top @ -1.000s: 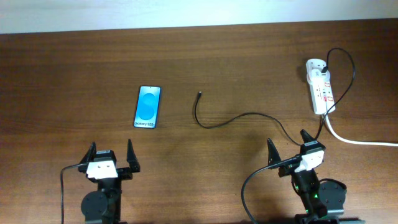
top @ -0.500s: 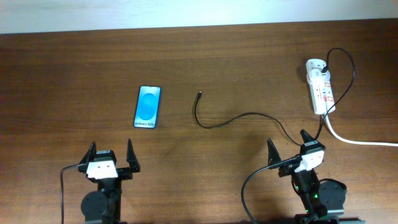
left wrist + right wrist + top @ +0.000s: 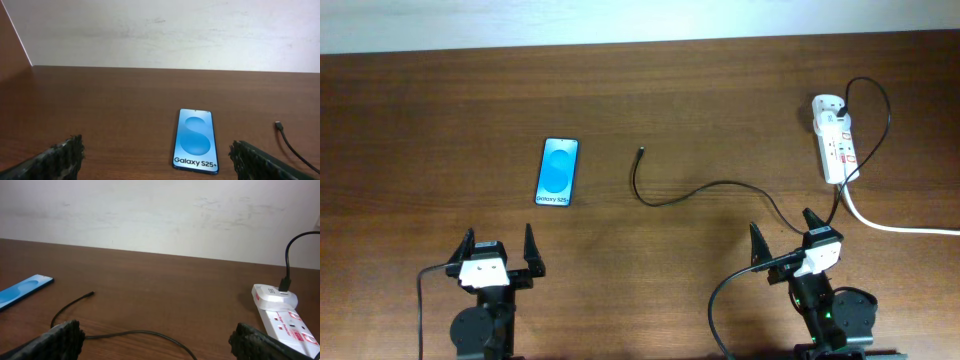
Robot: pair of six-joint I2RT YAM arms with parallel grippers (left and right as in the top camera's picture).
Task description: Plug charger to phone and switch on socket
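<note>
The phone (image 3: 558,171) lies flat on the brown table, blue screen up; it also shows in the left wrist view (image 3: 196,140) and at the left edge of the right wrist view (image 3: 22,290). The charger cable (image 3: 710,186) curves across the table, its plug tip (image 3: 641,152) free, right of the phone; the cable shows in the right wrist view (image 3: 135,334). The white socket strip (image 3: 835,140) lies at the far right with a black plug in it, also in the right wrist view (image 3: 282,314). My left gripper (image 3: 499,248) and right gripper (image 3: 781,234) are open and empty near the front edge.
A thick white cord (image 3: 900,227) runs from the socket strip off the right edge. A pale wall (image 3: 160,30) stands behind the table's far edge.
</note>
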